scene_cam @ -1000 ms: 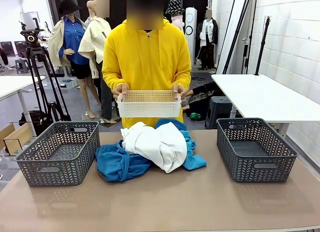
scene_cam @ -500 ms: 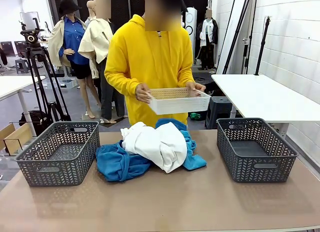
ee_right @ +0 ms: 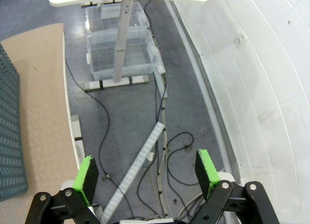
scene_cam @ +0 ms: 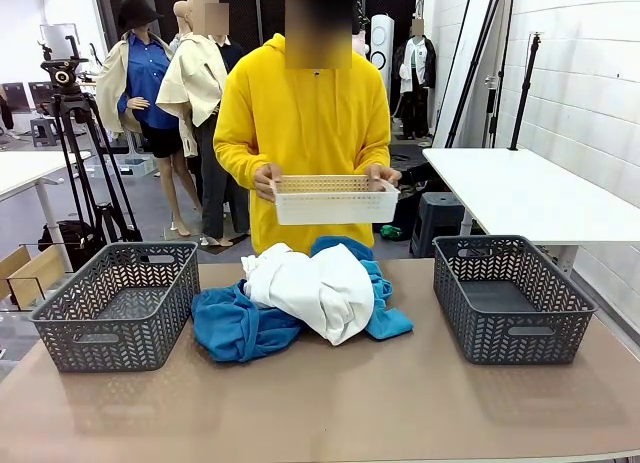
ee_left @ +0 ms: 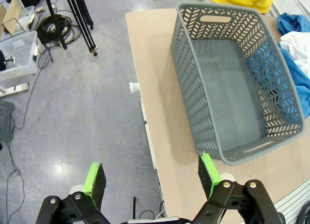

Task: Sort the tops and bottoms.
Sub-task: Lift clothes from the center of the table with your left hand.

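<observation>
Upper centre, a person (scene_cam: 305, 113) holds a white basket (scene_cam: 334, 200) above the clothes pile (scene_cam: 310, 288) on the tabletop (scene_cam: 330, 403). The left pincer (ee_left: 150, 173) and right pincer (ee_right: 145, 171), at the bottom of the frame, are spread and empty.

A white block wall (scene_cam: 590, 73) runs along the right, a white table (scene_cam: 520, 188) beside it with clear bins (ee_right: 99, 57) beneath. Cables (ee_left: 51, 26) trail over the glossy grey floor (ee_left: 63, 112); a tripod (scene_cam: 62, 78) stands left.

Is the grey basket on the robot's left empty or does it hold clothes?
Empty: the grey basket shows a bare floor; the clothes pile lies outside it on the table.
</observation>
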Action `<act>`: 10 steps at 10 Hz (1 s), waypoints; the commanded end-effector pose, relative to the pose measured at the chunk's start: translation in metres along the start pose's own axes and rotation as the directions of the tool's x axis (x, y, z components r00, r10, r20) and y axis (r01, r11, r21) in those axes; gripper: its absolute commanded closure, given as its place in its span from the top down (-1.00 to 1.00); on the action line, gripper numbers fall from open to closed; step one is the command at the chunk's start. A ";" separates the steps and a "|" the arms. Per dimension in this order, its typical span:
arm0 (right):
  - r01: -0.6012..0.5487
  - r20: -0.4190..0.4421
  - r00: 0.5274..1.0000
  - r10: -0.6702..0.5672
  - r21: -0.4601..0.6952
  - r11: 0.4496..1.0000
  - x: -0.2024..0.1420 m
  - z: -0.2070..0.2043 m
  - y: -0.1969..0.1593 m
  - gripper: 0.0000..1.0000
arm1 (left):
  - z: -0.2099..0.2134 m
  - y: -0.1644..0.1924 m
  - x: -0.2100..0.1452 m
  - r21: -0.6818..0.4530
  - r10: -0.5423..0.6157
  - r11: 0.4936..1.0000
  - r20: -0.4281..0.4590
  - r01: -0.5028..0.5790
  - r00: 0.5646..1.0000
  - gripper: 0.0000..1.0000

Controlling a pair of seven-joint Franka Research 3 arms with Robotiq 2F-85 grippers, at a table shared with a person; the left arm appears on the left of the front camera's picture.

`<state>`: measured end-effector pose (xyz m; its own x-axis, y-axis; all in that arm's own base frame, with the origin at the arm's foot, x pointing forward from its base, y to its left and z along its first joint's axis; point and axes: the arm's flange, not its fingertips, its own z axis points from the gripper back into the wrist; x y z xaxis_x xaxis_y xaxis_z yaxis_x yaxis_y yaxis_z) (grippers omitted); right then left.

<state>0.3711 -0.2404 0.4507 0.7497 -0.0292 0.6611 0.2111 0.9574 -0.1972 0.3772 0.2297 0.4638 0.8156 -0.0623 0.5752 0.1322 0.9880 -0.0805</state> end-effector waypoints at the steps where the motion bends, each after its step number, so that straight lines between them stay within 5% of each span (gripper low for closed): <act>1: 0.001 -0.002 1.000 -0.001 0.002 1.000 -0.001 0.000 -0.002 1.00 | -0.001 0.003 -0.001 -0.007 0.001 1.000 0.006 -0.001 1.000 1.00; 10: 0.001 -0.002 1.000 -0.001 0.002 1.000 -0.001 0.000 -0.002 1.00 | -0.001 0.003 -0.001 -0.007 0.001 1.000 0.006 -0.001 1.000 1.00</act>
<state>0.3711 -0.2404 0.4507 0.7497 -0.0292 0.6611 0.2112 0.9573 -0.1972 0.3772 0.2297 0.4638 0.8156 -0.0623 0.5752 0.1322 0.9880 -0.0804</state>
